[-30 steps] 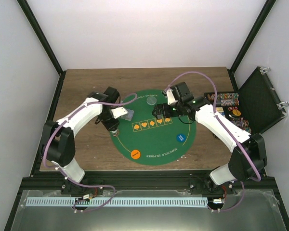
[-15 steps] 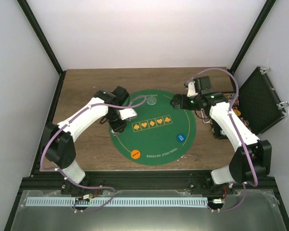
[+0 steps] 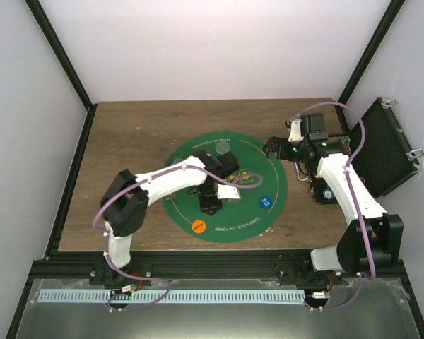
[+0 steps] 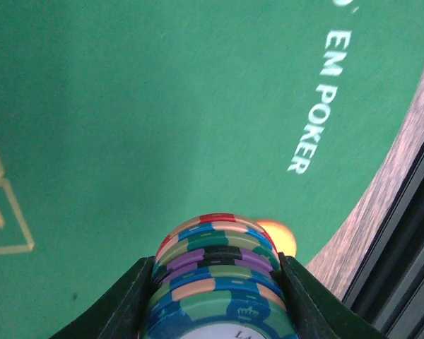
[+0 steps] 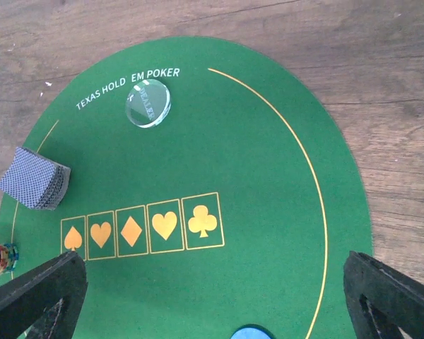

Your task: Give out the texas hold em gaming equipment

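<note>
Multicoloured striped poker chip stack (image 4: 215, 272) sits pinched in the left gripper (image 4: 213, 304) over the round green mat (image 4: 162, 106), near the flat orange disc (image 4: 281, 236); best lowered level, released gently; right gripper (image 5: 212, 296) gapes empty

Round green mat (image 3: 249, 215) mid-frame on wooden table (image 3: 127, 134); white TEXAS HOLD EM POKER lettering, five orange suit boxes (image 5: 131, 231). Open black case (image 3: 379, 152) at right edge, silver latches (image 3: 414, 155).
</note>
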